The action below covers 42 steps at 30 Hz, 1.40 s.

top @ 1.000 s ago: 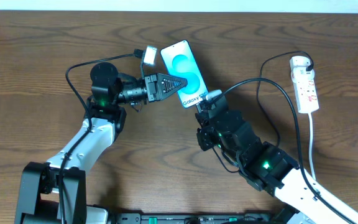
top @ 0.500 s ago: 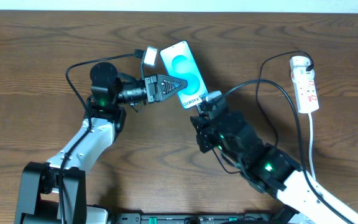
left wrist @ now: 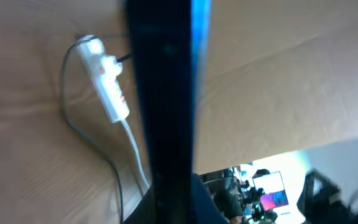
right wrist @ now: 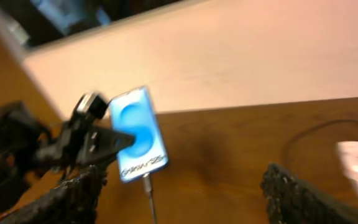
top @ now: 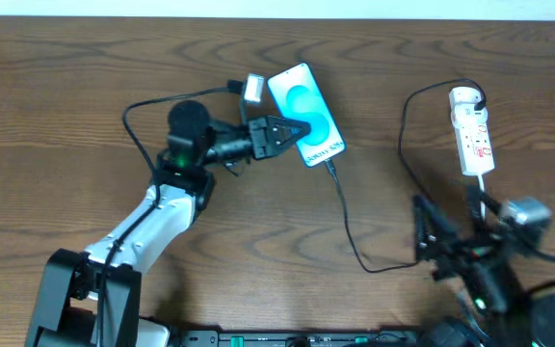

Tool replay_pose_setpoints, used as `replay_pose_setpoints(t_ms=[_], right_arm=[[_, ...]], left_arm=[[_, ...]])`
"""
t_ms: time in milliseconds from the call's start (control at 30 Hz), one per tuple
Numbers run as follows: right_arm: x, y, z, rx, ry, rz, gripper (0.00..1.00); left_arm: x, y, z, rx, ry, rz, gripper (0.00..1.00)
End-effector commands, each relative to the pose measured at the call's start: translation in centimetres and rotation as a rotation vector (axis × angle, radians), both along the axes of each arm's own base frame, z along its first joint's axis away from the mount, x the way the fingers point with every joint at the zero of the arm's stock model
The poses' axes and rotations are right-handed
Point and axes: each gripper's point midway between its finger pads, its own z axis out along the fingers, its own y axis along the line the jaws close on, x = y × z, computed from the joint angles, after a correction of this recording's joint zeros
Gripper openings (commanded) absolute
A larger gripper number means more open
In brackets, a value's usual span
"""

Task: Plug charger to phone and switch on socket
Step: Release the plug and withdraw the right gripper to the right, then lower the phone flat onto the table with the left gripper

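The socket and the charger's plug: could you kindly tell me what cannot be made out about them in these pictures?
- Whether the socket is switched on: its switches are too small overhead, blurred in the left wrist view, and cut off by the right wrist view's edge.
- Whether the charger plug is fully seated in the phone: it is tiny overhead and blurred in the right wrist view.

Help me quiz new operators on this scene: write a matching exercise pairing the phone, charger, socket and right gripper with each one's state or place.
Things
1. phone
2. charger
3. socket
4. right gripper

States or places
A. open, holding nothing
B. tip at the phone's bottom edge
C. clamped in the left gripper
D. lies far right in the overhead view

Pairs: 1-C, 2-B, 3-D, 4-A
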Motion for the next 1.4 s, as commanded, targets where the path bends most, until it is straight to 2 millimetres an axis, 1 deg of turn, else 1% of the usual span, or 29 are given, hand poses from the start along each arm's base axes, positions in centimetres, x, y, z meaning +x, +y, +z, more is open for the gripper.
replay_pose_setpoints(t_ms=[0,133,267,333,400,467,600,633,667,700,733,767,800,900,1000,1133,1233,1367], right_arm=[[-0.7,-4.0,0.0,0.036,-0.004,-0.174,0.82],[-0.7,-4.2,-0.4,0.025,0.010,-0.186,0.82],[-0.6,-4.7,-0.4,0.023,0.007,-0.213,0.82],[-0.6,-4.7,-0.4,0.023,0.006,-0.215,0.82],[-0.6,-4.7,-0.4,0.023,0.007,-0.215,0.82],[-0.6,-4.7,-0.4,0.021,0.009,-0.215,0.81],[-0.6,-4.7,-0.5,0.020,0.009,-0.215,0.82],[-0.6,-4.7,-0.5,0.020,0.009,-0.215,0.82],[-0.6,-4.7,-0.5,0.019,0.009,-0.215,0.82],[-0.6,-4.7,-0.5,0.019,0.009,-0.215,0.82],[-0.6,-4.7,-0.5,0.019,0.010,-0.215,0.82],[-0.6,-4.7,-0.5,0.017,0.011,-0.215,0.82],[-0.6,-4.7,-0.6,0.015,0.014,-0.215,0.82],[-0.7,-4.7,-0.9,0.020,0.026,-0.216,0.82],[-0.7,-4.7,-1.1,0.039,0.036,-0.218,0.82],[-0.7,-4.7,-1.2,0.039,0.040,-0.216,0.82],[-0.6,-4.6,-1.3,0.056,0.049,-0.218,0.82],[-0.1,-4.2,-1.8,0.058,0.074,-0.221,0.83]], left_arm=[[1.8,-1.9,2.8,0.059,-0.081,0.043,0.07],[2.2,-3.3,3.1,0.223,-0.095,0.039,0.07],[2.3,-4.1,3.7,0.298,-0.077,0.000,0.07],[2.6,-4.7,3.0,0.354,-0.051,-0.038,0.07],[2.8,-5.3,1.7,0.417,-0.012,-0.084,0.07],[3.0,-6.0,0.0,0.480,0.018,-0.145,0.07],[3.2,-6.4,-3.3,0.525,0.113,-0.209,0.07],[2.9,-6.6,-4.0,0.515,0.138,-0.239,0.07],[1.6,-7.1,-5.1,0.466,0.154,-0.343,0.07],[1.0,-7.4,-5.5,0.436,0.155,-0.393,0.07],[0.7,-7.5,-5.9,0.422,0.167,-0.416,0.07],[0.6,-7.5,-6.7,0.420,0.189,-0.431,0.07],[0.7,-7.5,-8.2,0.429,0.223,-0.437,0.07],[1.2,-7.3,-10.2,0.455,0.257,-0.429,0.07],[1.8,-6.7,-13.2,0.541,0.290,-0.393,0.07],[2.0,-6.4,-14.9,0.577,0.310,-0.382,0.07],[2.8,-5.5,-16.4,0.671,0.295,-0.327,0.07],[3.7,-4.8,-17.6,0.745,0.268,-0.277,0.07]])
